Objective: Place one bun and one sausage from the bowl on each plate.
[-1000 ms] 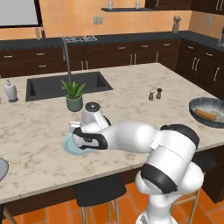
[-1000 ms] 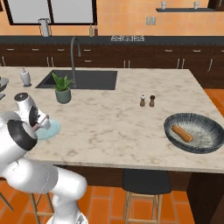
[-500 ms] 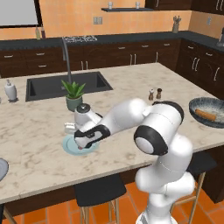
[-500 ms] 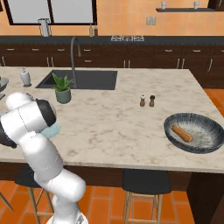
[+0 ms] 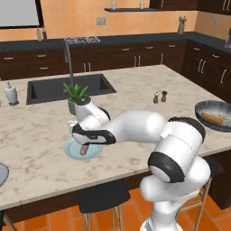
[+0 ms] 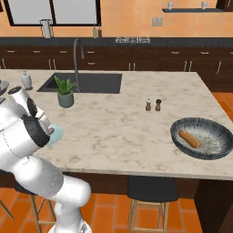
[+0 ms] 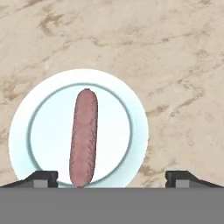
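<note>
Hidden or cut off: the pale blue plate (image 5: 72,151) is half covered by the robot's hand in the left base view; in the right base view a sliver of it (image 6: 56,134) shows past the arm. The grey plate (image 5: 1,173) is cut by the left edge of the left base view. The gripper (image 7: 111,177) shows in the hand view as two dark fingers (image 7: 41,177) at the bottom, standing wide apart and holding nothing.

Surface and room: beige marbled bench (image 5: 135,90), an island with a dark sink (image 5: 67,88) and a curved tap (image 5: 67,52). On it: potted green plant (image 5: 76,97) just behind the hand, white soap bottle (image 5: 11,94) left of the sink, salt and pepper shakers (image 5: 159,97) near the middle. Dark stools (image 5: 101,198) stand under the near edge. Dark cabinets and an orange wall behind; orange tiled floor.

Task's things:
- Sausage (image 7: 84,138): reddish-brown, rounded ends, lying flat on the pale blue plate, across its centre, between the spread fingers and apart from both. Also seen under the hand (image 5: 83,150).
- Pale blue plate: small, round, raised rim, near the front edge of the bench.
- Bowl (image 6: 202,137): wide, dark blue-grey, paler speckled inside, at the right end of the bench, well apart from the plates.
- Bun: orange-brown, lying inside the bowl.
</note>
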